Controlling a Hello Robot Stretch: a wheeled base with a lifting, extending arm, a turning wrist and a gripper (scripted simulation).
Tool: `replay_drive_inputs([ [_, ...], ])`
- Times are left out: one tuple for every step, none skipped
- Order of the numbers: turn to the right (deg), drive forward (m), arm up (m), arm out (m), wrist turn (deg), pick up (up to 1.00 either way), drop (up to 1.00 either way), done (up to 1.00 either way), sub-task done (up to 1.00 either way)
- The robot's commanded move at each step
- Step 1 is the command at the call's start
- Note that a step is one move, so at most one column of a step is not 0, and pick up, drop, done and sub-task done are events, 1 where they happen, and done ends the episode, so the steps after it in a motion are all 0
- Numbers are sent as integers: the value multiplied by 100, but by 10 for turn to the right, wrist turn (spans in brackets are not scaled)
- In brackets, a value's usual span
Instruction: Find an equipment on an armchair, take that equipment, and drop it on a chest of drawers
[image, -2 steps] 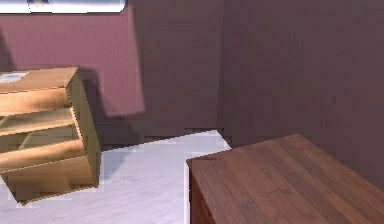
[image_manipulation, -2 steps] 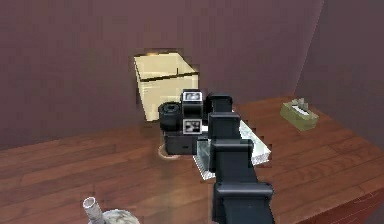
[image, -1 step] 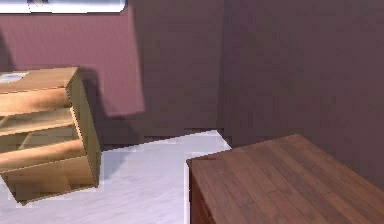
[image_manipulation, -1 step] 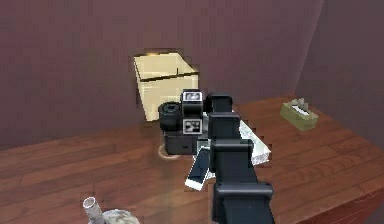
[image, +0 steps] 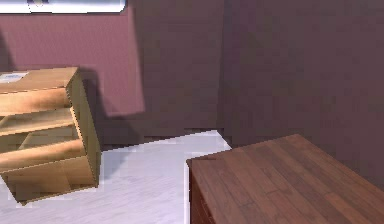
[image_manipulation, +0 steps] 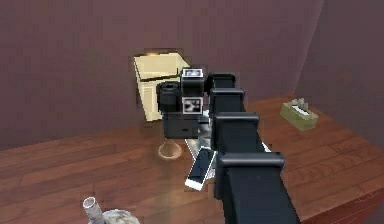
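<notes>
Whether the fingers (image_manipulation: 167, 100) were spread or pressed together could not be told, nor whether they held anything. At their 5 o'clock a slim white-and-blue slab (image_manipulation: 200, 168), probably the equipment, showed beside the arm (image_manipulation: 245, 170) over the brown tabletop (image_manipulation: 60, 175), likely the chest of drawers; resting or hanging was unclear, so only the drop seemed left, if that. A lamp (image_manipulation: 160, 72) crowded 12 o'clock, and a tissue box (image_manipulation: 298, 113) sat at 3 o'clock.

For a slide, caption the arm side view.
Dark square arm over a brown wooden top bearing a cream-shaded lamp, green box.
</notes>
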Motion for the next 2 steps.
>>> replay_drive_inputs([
  [0, 0, 0, -8, 0, 0, 0, 0, 0],
  [0, 0, 0, 0, 0, 0, 0, 100, 0],
])
